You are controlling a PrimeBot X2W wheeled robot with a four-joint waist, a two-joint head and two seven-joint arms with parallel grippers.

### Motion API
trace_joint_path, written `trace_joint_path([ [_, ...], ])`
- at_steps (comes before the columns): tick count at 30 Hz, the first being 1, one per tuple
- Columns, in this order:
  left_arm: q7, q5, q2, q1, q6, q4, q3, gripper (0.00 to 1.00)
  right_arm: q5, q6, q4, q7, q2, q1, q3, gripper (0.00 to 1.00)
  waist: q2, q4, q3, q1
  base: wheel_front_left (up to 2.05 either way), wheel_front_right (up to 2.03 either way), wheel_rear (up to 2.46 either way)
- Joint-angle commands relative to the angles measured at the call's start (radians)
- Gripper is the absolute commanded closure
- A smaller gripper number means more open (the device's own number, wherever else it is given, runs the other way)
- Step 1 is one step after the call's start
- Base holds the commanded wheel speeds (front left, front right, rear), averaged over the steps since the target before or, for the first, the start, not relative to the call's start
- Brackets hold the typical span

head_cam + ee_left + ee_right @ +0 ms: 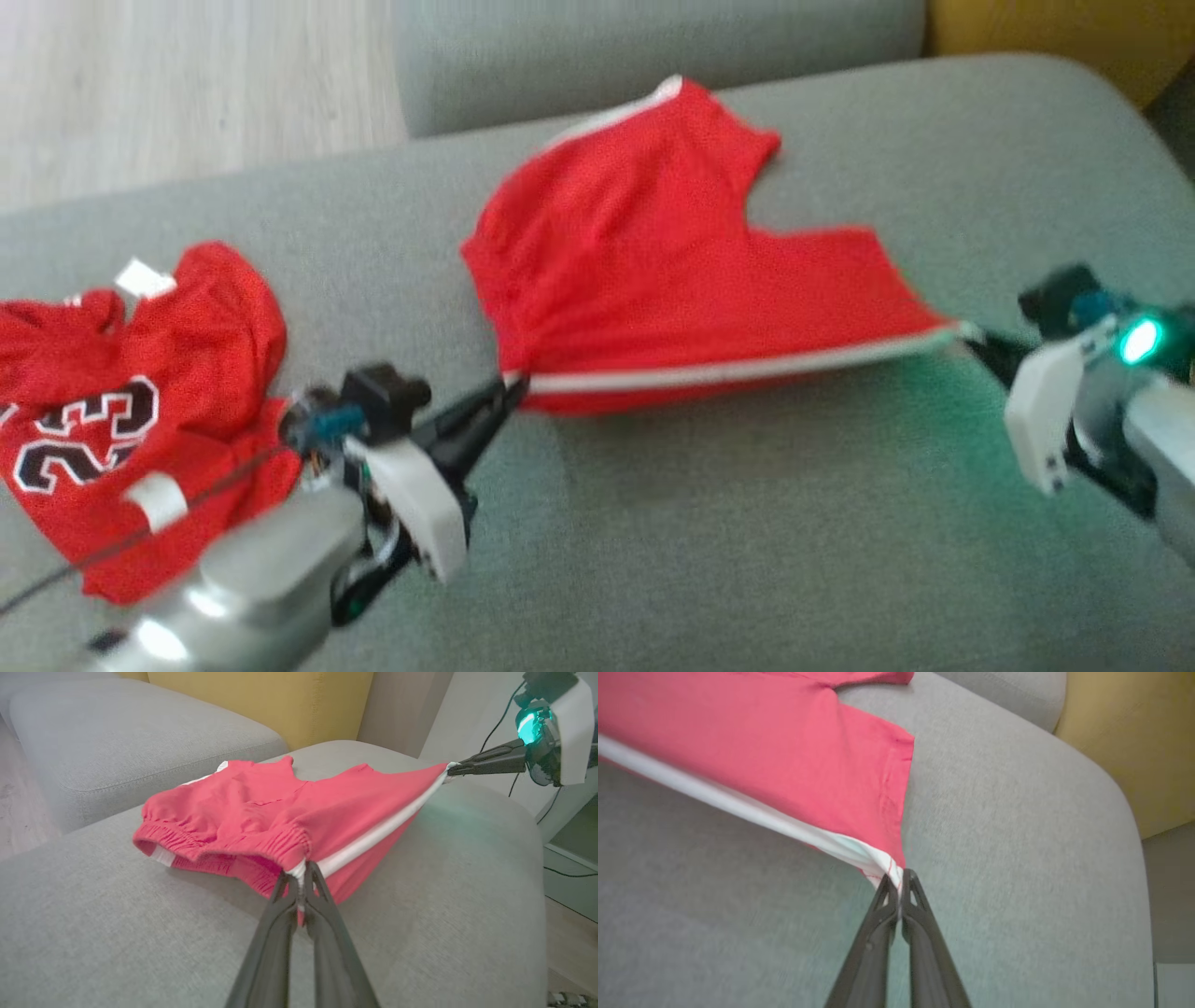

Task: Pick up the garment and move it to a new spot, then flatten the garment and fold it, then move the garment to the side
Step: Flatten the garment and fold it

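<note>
Both ends of the red shorts [653,261] are pinched tight, L gripper [512,385] at waistband, R gripper [973,338] at leg hem, rest lying toward far edge of cushion [747,541].

Head view: sofa seat [747,523] seen from above, forward-down. Wrist views: set low, close, aimed along own fingers [268,952]. Shared by all three: red shorts [653,271].

seat: broad grey fabric cushion [747,523], rounded corner
behind: 2nd grey cushion [117,742]
back: mustard-yellow panel [261,704]
floor: pale wood planks [187,84]
side: plain off-white wall [472,723]
</note>
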Motion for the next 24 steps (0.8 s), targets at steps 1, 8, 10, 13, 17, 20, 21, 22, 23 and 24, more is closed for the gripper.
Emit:
trace_joint_path([
  [1, -0.011, -0.011, 0.048, -0.019, 0.002, -0.014, 0.033, 1.0, 0.027, 0.006, -0.012, 0.016, -0.07, 0.023, 0.008, 1.0, 0.0, -0.009, -0.044, 0.0002, 0.0, 0.0, 0.0],
  [8, -0.004, -0.01, 0.075, 0.09, 0.032, -0.138, 0.027, 1.0, 0.192, 0.006, -0.179, 0.115, -0.212, 0.088, 0.096, 1.0, 0.0, -0.025, -0.101, 0.0002, 0.0, 0.0, 0.0],
  [10, 0.006, -0.008, 0.085, 0.119, 0.048, -0.194, 0.026, 1.0, 0.224, 0.006, -0.223, 0.129, -0.252, 0.106, 0.105, 1.0, 0.0, -0.027, -0.11, 0.0002, 0.0, 0.0, 0.0],
  [13, 0.009, -0.006, 0.107, 0.143, 0.076, -0.27, 0.026, 1.0, 0.249, 0.006, -0.259, 0.112, -0.292, 0.117, 0.098, 1.0, 0.0, -0.026, -0.112, 0.0002, 0.0, 0.0, 0.0],
  [17, 0.019, -0.004, 0.134, 0.138, 0.109, -0.319, 0.036, 1.0, 0.244, 0.006, -0.26, 0.06, -0.295, 0.112, 0.071, 1.0, 0.0, -0.024, -0.106, 0.0002, 0.0, 0.0, 0.0],
  [20, 0.022, -0.007, 0.14, 0.131, 0.12, -0.332, 0.044, 1.0, 0.223, 0.006, -0.257, 0.015, -0.282, 0.094, 0.052, 1.0, 0.0, -0.022, -0.099, 0.0002, 0.0, 0.0, 0.0],
  [21, 0.022, -0.009, 0.14, 0.127, 0.123, -0.335, 0.048, 1.0, 0.215, 0.006, -0.256, -0.005, -0.275, 0.087, 0.045, 1.0, 0.0, -0.019, -0.095, 0.0002, 0.0, 0.0, 0.0],
  [22, 0.023, -0.01, 0.141, 0.122, 0.126, -0.336, 0.052, 1.0, 0.206, 0.006, -0.252, -0.021, -0.268, 0.078, 0.038, 1.0, 0.0, -0.016, -0.091, 0.0002, 0.0, 0.0, 0.0],
  [23, 0.024, -0.009, 0.14, 0.116, 0.13, -0.336, 0.056, 1.0, 0.194, 0.006, -0.247, -0.034, -0.26, 0.07, 0.034, 1.0, 0.0, -0.012, -0.085, 0.0002, 0.0, 0.0, 0.0],
  [24, 0.024, -0.01, 0.138, 0.109, 0.134, -0.335, 0.06, 1.0, 0.183, 0.006, -0.24, -0.041, -0.252, 0.06, 0.03, 1.0, 0.0, -0.008, -0.079, 0.0002, 0.0, 0.0, 0.0],
])
